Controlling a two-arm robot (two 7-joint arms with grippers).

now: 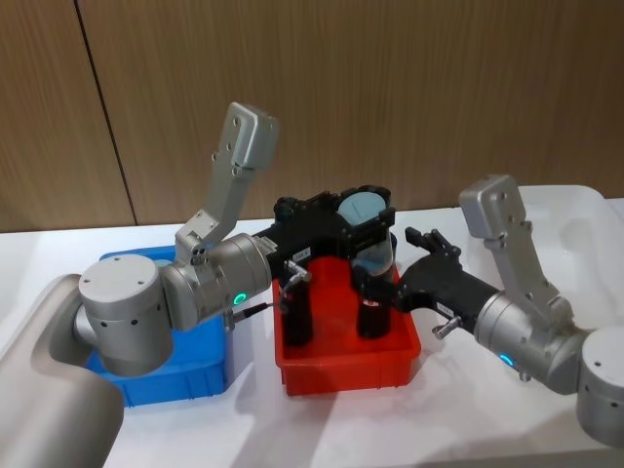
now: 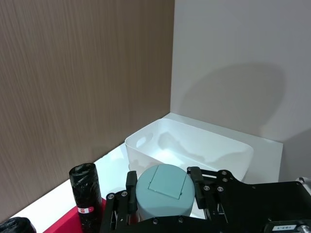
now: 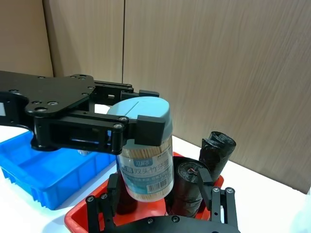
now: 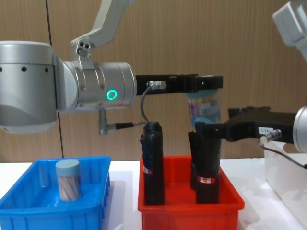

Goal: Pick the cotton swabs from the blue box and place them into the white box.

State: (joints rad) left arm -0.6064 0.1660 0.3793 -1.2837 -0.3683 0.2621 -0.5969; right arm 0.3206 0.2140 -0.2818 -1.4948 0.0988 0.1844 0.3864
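Swab jar [image 3: 146, 162] at frame centre, over the red bin [image 4: 192, 213]: left gripper [image 1: 361, 214] jaws clamp its lid; right gripper [image 1: 390, 285] jaws stand wide around its base. Likely light, rigid, slick: grip the body mid-height. Second jar [image 4: 67, 179] sits in the blue box [image 4: 29, 211], lower left

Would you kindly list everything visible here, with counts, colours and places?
cotton swabs: two jars, pale blue lids; one in the blue box, one raised over the red bin
blue box: one, blue, robot's left
red bin: one, red, centre
black rolls: at least two, black, upright in red bin
white box: one, white, robot's right
table: one, white, underneath
left gripper: shut on raised jar
right gripper: open, just below that jar
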